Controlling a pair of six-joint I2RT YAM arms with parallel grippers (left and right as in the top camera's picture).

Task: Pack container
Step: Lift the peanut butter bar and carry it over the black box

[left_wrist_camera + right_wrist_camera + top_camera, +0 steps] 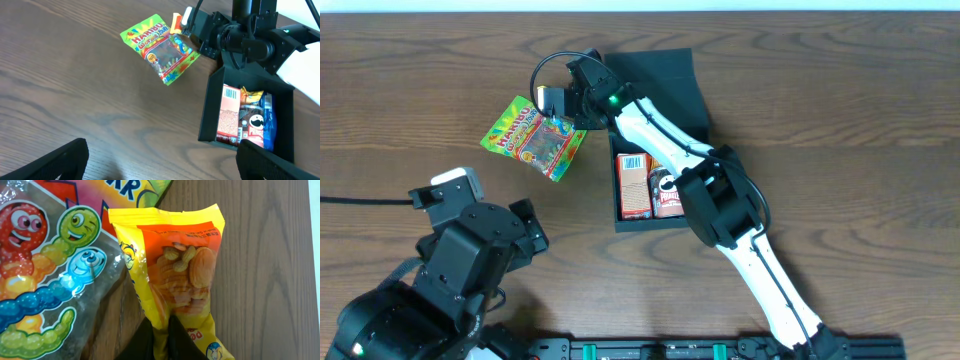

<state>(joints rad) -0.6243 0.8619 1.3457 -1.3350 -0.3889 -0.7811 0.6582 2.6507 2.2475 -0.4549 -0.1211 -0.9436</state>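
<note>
Several snacks (648, 186) inside container (650, 224)

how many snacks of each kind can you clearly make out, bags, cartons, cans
Bags: 2 (Haribo bag, yellow packet)
Cartons: 1 (orange carton)
Cans: 1 (Pringles can)
Total: 4
Anything else in the container is too hidden to count.

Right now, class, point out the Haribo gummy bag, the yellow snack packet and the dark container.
Haribo gummy bag (542, 140): overhead view, its clear window.
yellow snack packet (180, 275): right wrist view, printed front.
dark container (665, 75): overhead view, bare open lid.
</note>
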